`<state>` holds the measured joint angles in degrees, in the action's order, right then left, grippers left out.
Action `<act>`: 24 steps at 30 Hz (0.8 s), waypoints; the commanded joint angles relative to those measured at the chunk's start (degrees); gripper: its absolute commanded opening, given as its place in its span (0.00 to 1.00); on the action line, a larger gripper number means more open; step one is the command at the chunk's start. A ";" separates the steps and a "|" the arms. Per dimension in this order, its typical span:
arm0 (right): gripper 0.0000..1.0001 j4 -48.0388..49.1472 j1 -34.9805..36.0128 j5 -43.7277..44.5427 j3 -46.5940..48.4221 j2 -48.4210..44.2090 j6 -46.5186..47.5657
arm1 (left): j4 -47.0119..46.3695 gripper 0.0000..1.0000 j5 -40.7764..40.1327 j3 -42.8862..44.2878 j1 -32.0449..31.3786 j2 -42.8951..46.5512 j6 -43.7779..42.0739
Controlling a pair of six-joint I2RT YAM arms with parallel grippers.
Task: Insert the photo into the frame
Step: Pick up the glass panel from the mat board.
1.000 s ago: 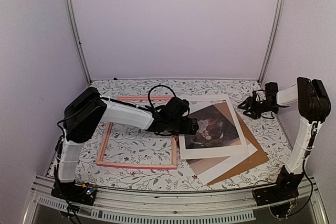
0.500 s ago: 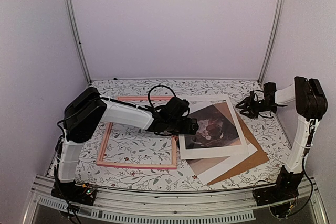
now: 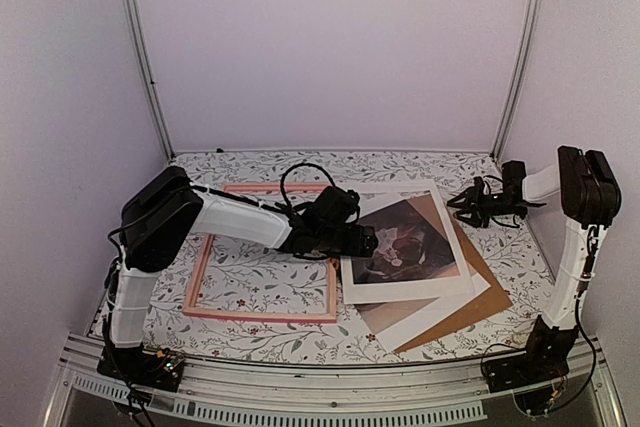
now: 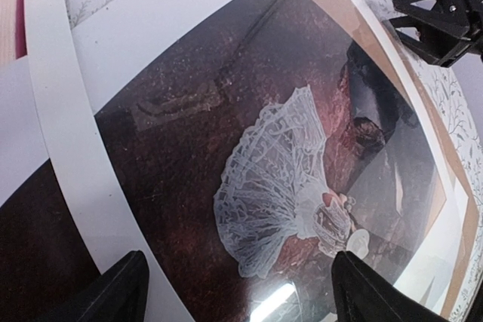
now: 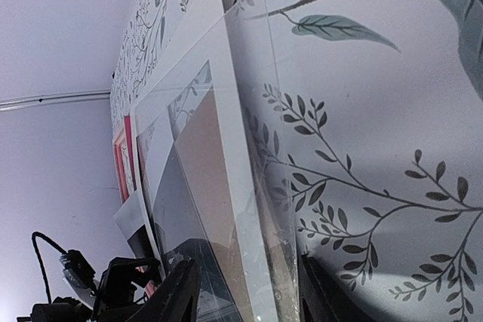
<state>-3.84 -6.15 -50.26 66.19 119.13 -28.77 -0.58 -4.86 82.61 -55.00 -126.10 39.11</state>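
Your left gripper (image 3: 366,240): jaws spread wide, nothing between them. In the left wrist view both fingers (image 4: 124,293) sit at the bottom edge, well apart, with the photo (image 3: 408,237) directly below. Whether the tips touch the sheet cannot be told. The gripper sits at the photo's 9 o'clock edge, over the border of the white mat (image 3: 400,289) that lies on top of the print. The white-dressed figure shows through the mat's window. A glossy sheen with reflections lies across the picture. More dark print shows past the mat's strip on the near side. The photo is flat on the table (image 3: 300,342), at 3 o'clock from the frame (image 3: 262,315) and outside it. The frame lies flat with only the patterned tablecloth showing inside its pink border, and your left forearm crosses above its far right corner. A brown backing board (image 3: 478,299) pokes out from under the stack at 4 to 5 o'clock. Your right gripper (image 3: 458,204): jaws parted, holding nothing, low beside the stack at about 1 o'clock from the photo, aimed at the stack's corner. In its own wrist view the sheet edges run up between the blurred fingers (image 5: 177,295).
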 commanded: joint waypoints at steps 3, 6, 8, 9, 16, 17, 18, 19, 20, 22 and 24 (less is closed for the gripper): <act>0.46 3.05 0.53 -6.30 -1.23 -0.29 -2.83 | 5.16 0.87 0.50 -2.33 0.85 -0.37 0.13; 0.45 2.93 0.53 -6.09 -1.04 -0.94 -2.83 | 5.18 0.87 0.52 -2.36 0.94 -0.33 -0.04; 0.45 2.70 0.53 -6.25 -0.90 -1.63 -2.57 | 5.11 0.87 0.54 -2.28 0.88 -0.45 -0.08; 0.45 2.61 0.53 -6.33 -0.90 -1.82 -2.52 | 5.07 0.87 0.60 -2.25 0.94 -0.46 -0.01; 0.48 1.20 0.53 -5.13 -0.12 -2.86 -0.82 | 4.94 0.87 0.87 -2.19 0.92 -0.63 -0.13; 0.48 0.94 0.53 -4.99 0.06 -2.73 -0.58 | 5.04 0.86 0.85 -2.19 0.92 -0.63 -0.17; 0.49 1.05 0.53 -4.94 0.10 -2.69 -0.11 | 4.98 0.86 0.87 -2.18 0.95 -0.59 -0.22; 0.50 1.10 0.53 -4.94 0.11 -2.61 0.02 | 4.97 0.86 0.90 -2.19 0.95 -0.55 -0.24; 0.51 1.23 0.57 -4.86 0.16 -2.59 0.16 | 4.91 0.86 0.83 -2.19 0.95 -0.55 -0.24; 0.53 1.36 0.53 -4.85 0.33 -2.67 0.66 | 4.93 0.86 0.84 -2.19 0.90 -0.63 -0.26; 0.54 1.30 0.55 -4.85 0.45 -2.73 1.03 | 4.93 0.86 0.86 -2.26 0.93 -0.63 -0.23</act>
<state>-2.50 -6.20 -52.49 65.67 118.89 -29.15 -0.62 -4.95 82.35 -54.96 -126.02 39.00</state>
